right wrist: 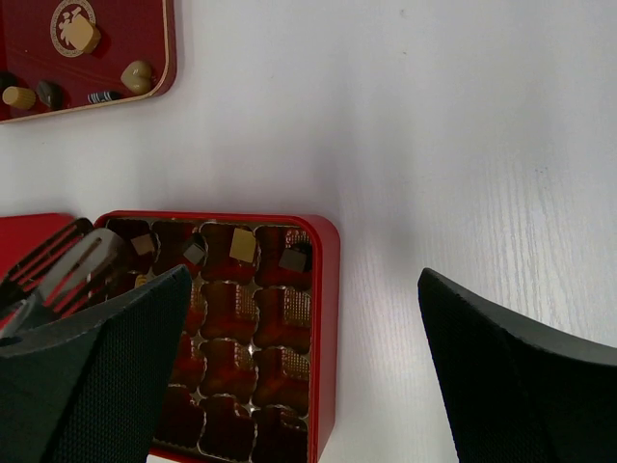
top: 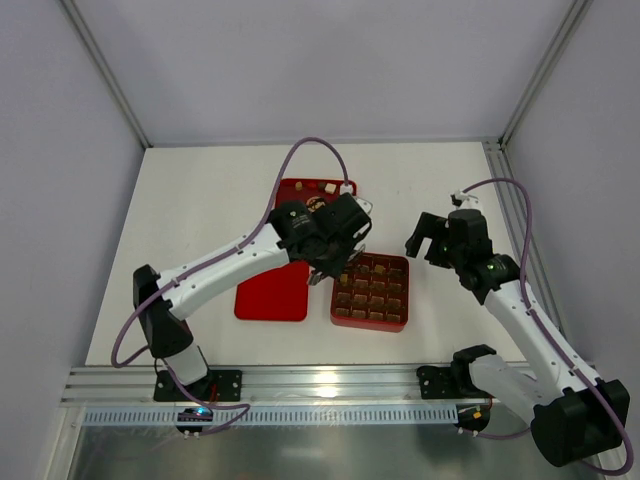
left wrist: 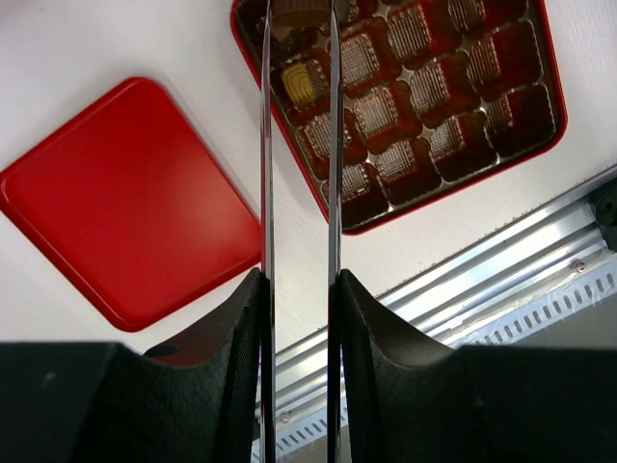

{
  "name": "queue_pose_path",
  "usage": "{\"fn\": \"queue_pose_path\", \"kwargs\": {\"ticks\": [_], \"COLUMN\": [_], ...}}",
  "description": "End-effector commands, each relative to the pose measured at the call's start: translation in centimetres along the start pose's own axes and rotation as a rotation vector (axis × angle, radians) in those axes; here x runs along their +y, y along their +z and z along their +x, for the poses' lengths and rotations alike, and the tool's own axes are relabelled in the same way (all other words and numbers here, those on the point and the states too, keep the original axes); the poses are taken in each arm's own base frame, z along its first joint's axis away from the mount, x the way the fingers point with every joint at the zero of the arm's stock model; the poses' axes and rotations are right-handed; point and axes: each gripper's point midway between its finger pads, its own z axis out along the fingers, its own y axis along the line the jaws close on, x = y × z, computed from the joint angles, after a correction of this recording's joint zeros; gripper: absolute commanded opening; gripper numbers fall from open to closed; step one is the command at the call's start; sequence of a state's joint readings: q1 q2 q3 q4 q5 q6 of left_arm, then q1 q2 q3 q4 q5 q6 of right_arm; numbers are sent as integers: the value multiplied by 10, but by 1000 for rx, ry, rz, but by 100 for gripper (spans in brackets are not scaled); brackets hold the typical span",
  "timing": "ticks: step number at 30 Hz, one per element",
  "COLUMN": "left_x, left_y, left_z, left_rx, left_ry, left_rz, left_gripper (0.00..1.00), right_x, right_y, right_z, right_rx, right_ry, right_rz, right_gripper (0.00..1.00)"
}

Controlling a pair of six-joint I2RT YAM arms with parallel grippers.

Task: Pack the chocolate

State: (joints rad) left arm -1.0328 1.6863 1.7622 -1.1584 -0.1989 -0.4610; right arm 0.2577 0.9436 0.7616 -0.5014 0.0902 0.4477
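Over the gridded red box's [top: 369, 325] far-left corner, we found left gripper's tongs clamped on a brown chocolate [left wrist: 301, 10], right gripper [right wrist: 304, 289] spread wide above open white table [right wrist: 463, 145], smooth round-cornered lid [left wrist: 130, 198] beside

Your two arms share one build: white shell links joined by chunky black joint housings. On your left arm [top: 225, 265] a purple cable [top: 318, 139] arcs from the wrist. A second purple loop [top: 118, 345] hangs by the shoulder, above the black base plate [top: 225, 383]. Your right arm [top: 535, 325] has its own purple lead [top: 497, 181] and a small green light [top: 492, 266] near the wrist. Your left gripper [left wrist: 299, 39] holds tongs with two thin, bright metal arms in black, finely textured fingers [left wrist: 231, 367]. Your right gripper [right wrist: 301, 289] has broad black pads [right wrist: 96, 367] with the same fine texture.
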Motion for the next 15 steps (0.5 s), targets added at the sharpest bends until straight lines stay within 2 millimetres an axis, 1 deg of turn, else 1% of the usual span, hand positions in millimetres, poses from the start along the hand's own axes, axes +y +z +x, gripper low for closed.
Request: {"fn": "queue_pose_path", "kwargs": {"ticks": [1, 9, 15], "left_x": [-13, -29, -37], "left_y": [-16, -14, -10], "left_z": [-2, 14, 20], "left_rx": [-77, -64, -53], "left_ry": [-31, -6, 7], "left_rz": [22, 32, 43], "left_gripper": [27, 27, 27], "right_x": [6, 2, 0], "right_y": [-13, -14, -14], "right_z": [-25, -20, -17], "right_rx": [-81, -76, -69], "right_ry": [18, 16, 15], "right_rz": [-13, -4, 4], "right_gripper": [100, 100, 100]}}
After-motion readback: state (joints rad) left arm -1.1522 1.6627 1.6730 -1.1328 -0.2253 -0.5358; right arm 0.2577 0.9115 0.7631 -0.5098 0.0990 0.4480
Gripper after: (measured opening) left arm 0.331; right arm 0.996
